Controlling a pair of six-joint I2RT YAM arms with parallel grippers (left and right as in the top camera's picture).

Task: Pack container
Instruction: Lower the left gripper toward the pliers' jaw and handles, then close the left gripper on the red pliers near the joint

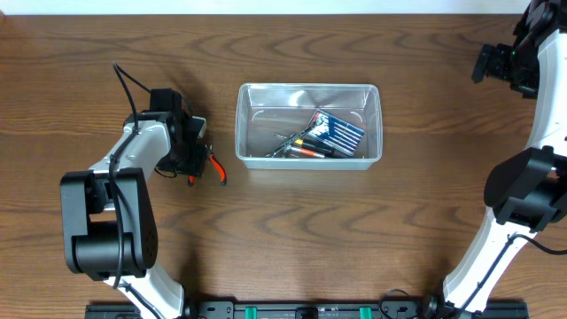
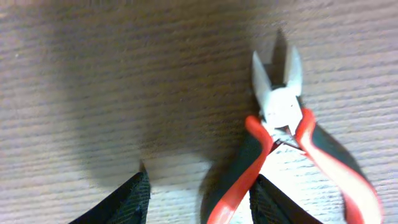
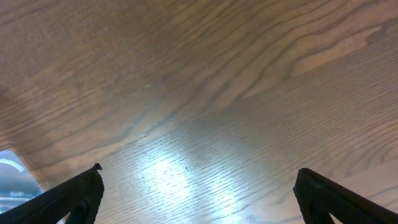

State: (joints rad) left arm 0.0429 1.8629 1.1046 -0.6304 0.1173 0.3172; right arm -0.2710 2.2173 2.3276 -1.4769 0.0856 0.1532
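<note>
Grasp step, by the look: red-handled cutters (image 2: 278, 109) on table (image 2: 93, 93), left gripper (image 2: 200, 190) half-wide astride one handle, nothing held; right gripper (image 3: 198, 190) wide, idle; next likely: pinch, lift, carry to container (image 1: 244, 124)

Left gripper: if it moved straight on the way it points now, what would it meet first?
Probably the red-black handle of the side cutters, lying on the table between the left gripper's fingers; depth is unclear.

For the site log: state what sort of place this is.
Probably a robotics lab bench: two black-and-white robot arms work at a brown wood-grain table, which carries a clear plastic rectangular container of small hand tools, with red-and-black-handled metal cutters lying apart from it.
</note>
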